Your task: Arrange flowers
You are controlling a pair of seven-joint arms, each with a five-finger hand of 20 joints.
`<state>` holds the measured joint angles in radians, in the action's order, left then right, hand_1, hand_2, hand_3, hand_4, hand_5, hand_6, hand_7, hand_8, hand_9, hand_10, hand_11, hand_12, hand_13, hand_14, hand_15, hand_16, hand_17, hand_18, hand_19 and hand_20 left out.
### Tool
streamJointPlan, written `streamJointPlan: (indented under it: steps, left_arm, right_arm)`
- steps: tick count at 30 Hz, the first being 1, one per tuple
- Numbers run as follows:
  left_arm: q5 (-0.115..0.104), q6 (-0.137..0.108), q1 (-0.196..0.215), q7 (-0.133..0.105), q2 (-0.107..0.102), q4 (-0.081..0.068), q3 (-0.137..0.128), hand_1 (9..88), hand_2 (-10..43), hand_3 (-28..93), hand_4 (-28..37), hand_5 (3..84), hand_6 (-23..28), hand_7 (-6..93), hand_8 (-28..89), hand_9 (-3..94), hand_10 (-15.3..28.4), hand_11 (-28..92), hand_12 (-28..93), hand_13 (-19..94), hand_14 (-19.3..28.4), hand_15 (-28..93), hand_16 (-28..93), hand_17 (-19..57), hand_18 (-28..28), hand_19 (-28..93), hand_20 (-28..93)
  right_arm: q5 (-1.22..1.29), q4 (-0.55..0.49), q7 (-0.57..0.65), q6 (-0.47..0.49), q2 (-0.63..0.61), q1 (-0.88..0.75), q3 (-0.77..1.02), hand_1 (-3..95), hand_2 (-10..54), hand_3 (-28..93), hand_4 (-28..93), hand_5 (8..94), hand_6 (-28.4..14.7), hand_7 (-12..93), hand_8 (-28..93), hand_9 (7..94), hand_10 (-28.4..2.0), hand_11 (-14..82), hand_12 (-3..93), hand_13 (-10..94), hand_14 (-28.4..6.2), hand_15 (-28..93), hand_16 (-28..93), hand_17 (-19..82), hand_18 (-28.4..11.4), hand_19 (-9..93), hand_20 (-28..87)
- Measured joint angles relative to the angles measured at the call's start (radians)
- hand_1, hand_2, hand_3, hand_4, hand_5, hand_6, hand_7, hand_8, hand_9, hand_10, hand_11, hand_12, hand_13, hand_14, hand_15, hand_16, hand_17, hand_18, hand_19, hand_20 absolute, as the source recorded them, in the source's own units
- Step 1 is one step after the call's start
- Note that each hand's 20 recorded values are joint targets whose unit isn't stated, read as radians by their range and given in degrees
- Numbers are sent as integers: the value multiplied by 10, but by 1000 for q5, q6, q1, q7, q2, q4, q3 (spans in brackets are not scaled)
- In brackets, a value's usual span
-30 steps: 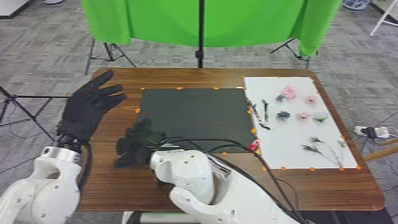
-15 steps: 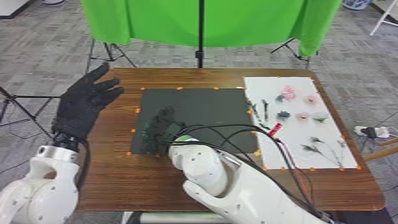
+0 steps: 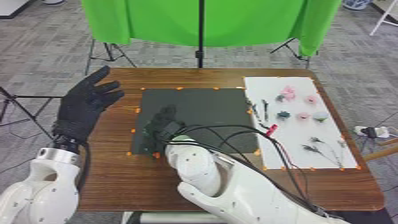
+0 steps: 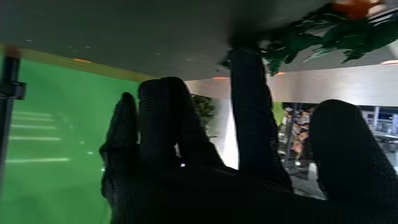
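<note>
Your right hand (image 3: 163, 127) is over the black board (image 3: 218, 106) near nine o'clock, fingers straight and spread, beside green leaves (image 4: 333, 40) and an orange flower (image 4: 355, 7). Sweeping sideways could snag the leaves and drag them askew. Pink flowers (image 3: 288, 93) lie toward two.

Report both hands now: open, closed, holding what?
Left hand: open, empty.
Right hand: open, fingers straight, over the black board; green leaves lie near one fingertip, no grip on them visible.
</note>
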<state>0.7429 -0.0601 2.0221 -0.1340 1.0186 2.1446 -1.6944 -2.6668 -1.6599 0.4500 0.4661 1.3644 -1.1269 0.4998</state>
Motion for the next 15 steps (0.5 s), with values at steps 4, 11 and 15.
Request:
streamJointPlan:
  steps: [4,11,15]
  left_arm:
    - [-16,-38,33,-91,-20,19,0,239,55,784,-266,349,65,135,-102,354,192,254,123,266,270,517,-65,-81,284,539,149]
    - [-26,-62,93,-122,-34,38,-19,240,56,785,-264,350,66,135,-103,355,193,254,122,267,271,516,-66,-81,284,539,149]
    - [-26,-62,96,-108,-30,38,-21,241,56,787,-262,350,66,136,-103,356,193,254,121,267,271,517,-65,-81,284,539,149]
  right_arm:
    - [1,32,-1,-10,-1,34,-8,71,233,732,-283,546,25,131,-141,256,-266,359,151,57,-269,848,-29,-100,-222,659,403]
    - [-17,46,-3,-17,-5,32,20,69,225,736,-283,553,26,138,-142,273,-267,364,150,75,-271,852,-31,-91,-232,670,408]
    - [-13,29,-26,-68,-2,-10,69,69,216,744,-283,559,27,143,-146,288,-268,372,148,90,-272,856,-31,-81,-241,680,416]
